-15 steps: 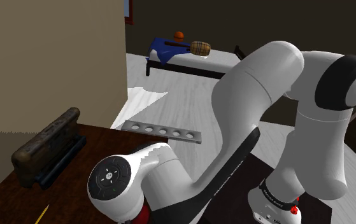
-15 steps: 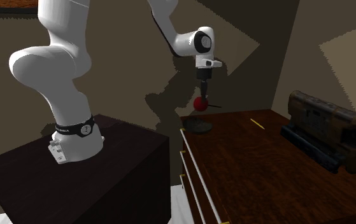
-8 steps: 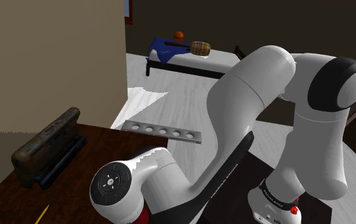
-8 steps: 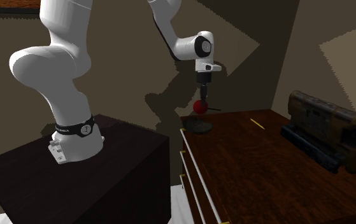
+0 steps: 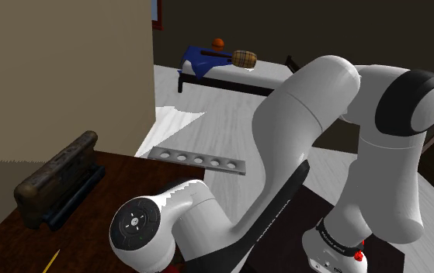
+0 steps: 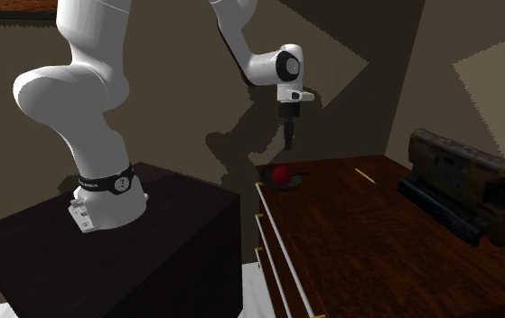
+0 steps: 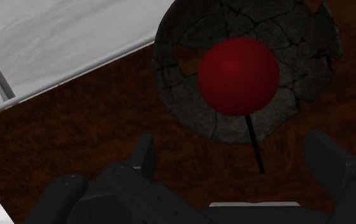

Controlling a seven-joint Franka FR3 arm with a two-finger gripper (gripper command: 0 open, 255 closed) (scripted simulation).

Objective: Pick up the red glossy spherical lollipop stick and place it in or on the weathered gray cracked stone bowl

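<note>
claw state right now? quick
Claw: open, holding nothing. The red lollipop lies in the cracked stone bowl.

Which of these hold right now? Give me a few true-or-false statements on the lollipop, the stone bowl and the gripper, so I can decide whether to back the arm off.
1. The red glossy ball lollipop lies in the cracked grey stone bowl. True.
2. The black gripper is shut on the lollipop's stick. False: its fingers stand apart, holding nothing, above the bowl.
3. The bowl stands on the dark wooden top, near its edge. True.
4. The thin yellow stick lies inside the bowl. False: it lies on the wood, apart from the bowl.
</note>
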